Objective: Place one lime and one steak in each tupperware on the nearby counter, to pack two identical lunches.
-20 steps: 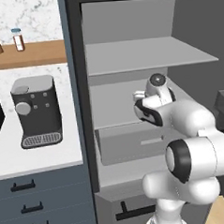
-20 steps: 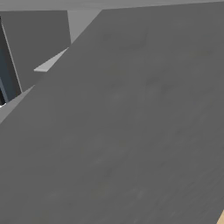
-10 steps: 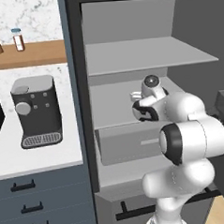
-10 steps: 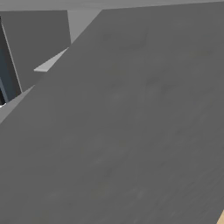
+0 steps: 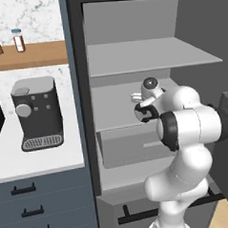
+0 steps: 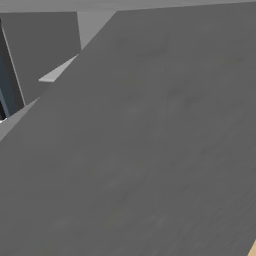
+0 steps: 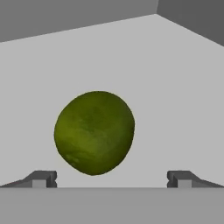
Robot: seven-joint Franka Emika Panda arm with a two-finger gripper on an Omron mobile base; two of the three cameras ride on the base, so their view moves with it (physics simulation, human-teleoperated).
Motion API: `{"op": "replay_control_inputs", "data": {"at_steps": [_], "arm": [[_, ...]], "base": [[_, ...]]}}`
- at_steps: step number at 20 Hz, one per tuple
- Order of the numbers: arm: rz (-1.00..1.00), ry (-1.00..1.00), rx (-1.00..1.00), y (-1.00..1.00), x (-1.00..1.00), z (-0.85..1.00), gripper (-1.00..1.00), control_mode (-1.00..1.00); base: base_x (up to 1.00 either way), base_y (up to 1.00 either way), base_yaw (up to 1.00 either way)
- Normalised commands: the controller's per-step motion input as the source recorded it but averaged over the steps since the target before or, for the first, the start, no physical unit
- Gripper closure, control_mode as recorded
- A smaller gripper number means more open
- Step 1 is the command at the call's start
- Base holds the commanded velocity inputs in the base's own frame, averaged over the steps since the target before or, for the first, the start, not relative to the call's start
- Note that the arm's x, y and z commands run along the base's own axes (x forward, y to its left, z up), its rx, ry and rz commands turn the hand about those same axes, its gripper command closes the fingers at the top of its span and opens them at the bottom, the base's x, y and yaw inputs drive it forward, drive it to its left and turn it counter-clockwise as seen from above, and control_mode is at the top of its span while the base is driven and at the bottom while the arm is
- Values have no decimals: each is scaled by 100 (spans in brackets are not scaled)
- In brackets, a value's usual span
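- On the left of the left base view, a coffee machine stands on the white counter. I see no tubs there.
- Above it, a wooden shelf holds two little bottles.
- To the right is a tall open cupboard with grey shelves. The arm reaches into it.
- In the hand view, one lime sits on a pale shelf floor. It is just in front of the gripper.
- The gripper is wide apart and holds nothing. Its two tips stand on each side of the lime, and the lime sits a bit to the left of the middle.
- I think the step is picking up the first lime. Next, the hand should go forward a little, slide a bit left, and squeeze gently so the round lime does not roll away.
- Since a second ago, the arm has swung left and deeper into the cupboard. The elbow has risen and moved left. The gripper stayed wide apart.
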Motion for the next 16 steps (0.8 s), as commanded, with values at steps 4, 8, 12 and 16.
{"op": "replay_control_inputs", "data": {"at_steps": [4, 8, 12, 16], "arm": [[-2, 0, 0, -6, 30, -18, -100, -100], [-1, 0, 0, -2, 37, -20, -100, -100], [0, 0, 0, 0, 43, -20, -100, -100], [-1, 2, 0, 0, 10, -30, 100, -100]], "base": [[0, 0, 0], [0, 0, 0], [0, 0, 0], [0, 0, 0]]}}
